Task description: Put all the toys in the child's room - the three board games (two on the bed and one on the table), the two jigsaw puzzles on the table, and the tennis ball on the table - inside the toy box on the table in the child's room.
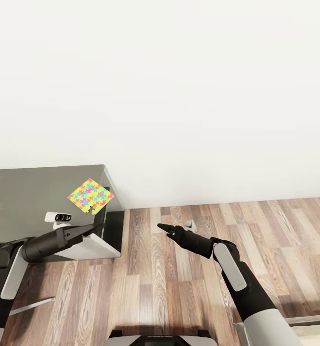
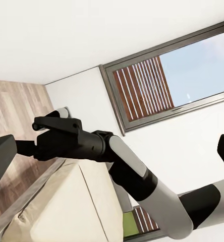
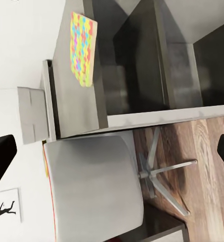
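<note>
A jigsaw puzzle [image 1: 90,195] lies flat on the dark grey table [image 1: 30,192], close to the table's right corner by the white wall [image 1: 179,86]. It is on the bare top, not in any box. The left gripper [image 1: 90,229] hangs just past the table's front edge, and its fingers are spread wide open with nothing in them. The right gripper [image 1: 164,228] hangs over the wood floor [image 1: 179,288], well apart from the puzzle. Its fingers are spread wide and hold nothing. The right wrist view also shows a pale chair [image 3: 92,186] beside the table.
</note>
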